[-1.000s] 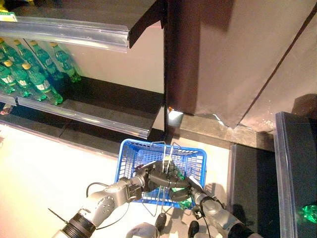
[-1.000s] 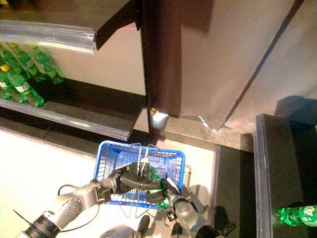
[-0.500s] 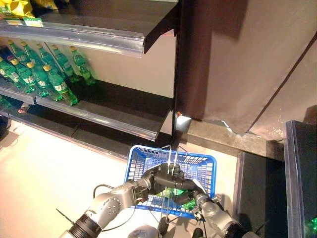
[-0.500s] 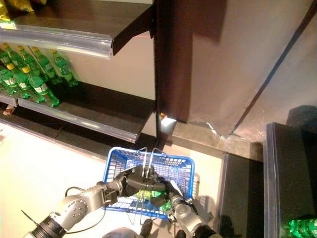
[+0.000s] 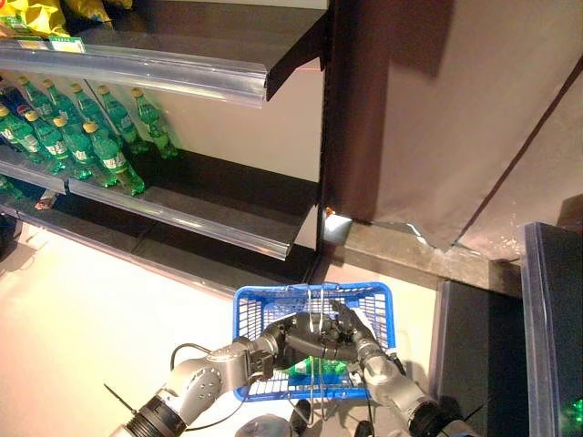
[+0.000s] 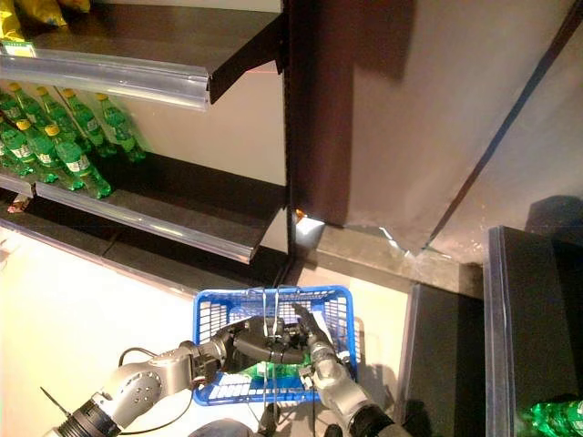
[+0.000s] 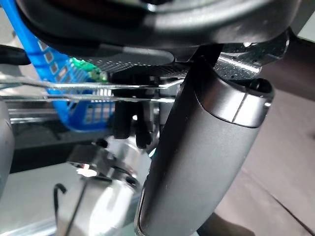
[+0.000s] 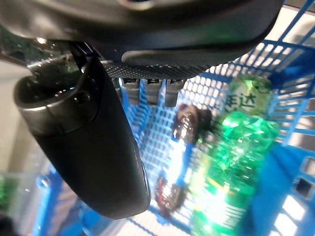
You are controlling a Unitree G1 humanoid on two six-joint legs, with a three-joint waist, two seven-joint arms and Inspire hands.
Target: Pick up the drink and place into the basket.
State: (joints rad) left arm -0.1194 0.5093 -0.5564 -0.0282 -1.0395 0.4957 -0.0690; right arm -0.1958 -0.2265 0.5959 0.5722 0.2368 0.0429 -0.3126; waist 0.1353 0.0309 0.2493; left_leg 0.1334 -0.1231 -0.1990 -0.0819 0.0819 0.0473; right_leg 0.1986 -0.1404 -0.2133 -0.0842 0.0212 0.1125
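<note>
Green drink bottle in the blue basket, both robot hands over it.

The green drink bottle (image 8: 231,167) lies on the floor of the blue basket (image 5: 250,305), at 6 o'clock in the head views. The left robot hand (image 5: 296,339) comes in from 8 o'clock, its fingers curled round the basket's wire handles (image 5: 316,300). The right robot hand (image 5: 351,330) comes in from 5 o'clock and sits above the bottle, apart from it, fingers spread and holding nothing. At 10 o'clock, a row of green bottles (image 5: 86,141) stands on the store shelf (image 5: 196,205). The basket hangs from the left hand, off the floor (image 5: 82,309).
</note>
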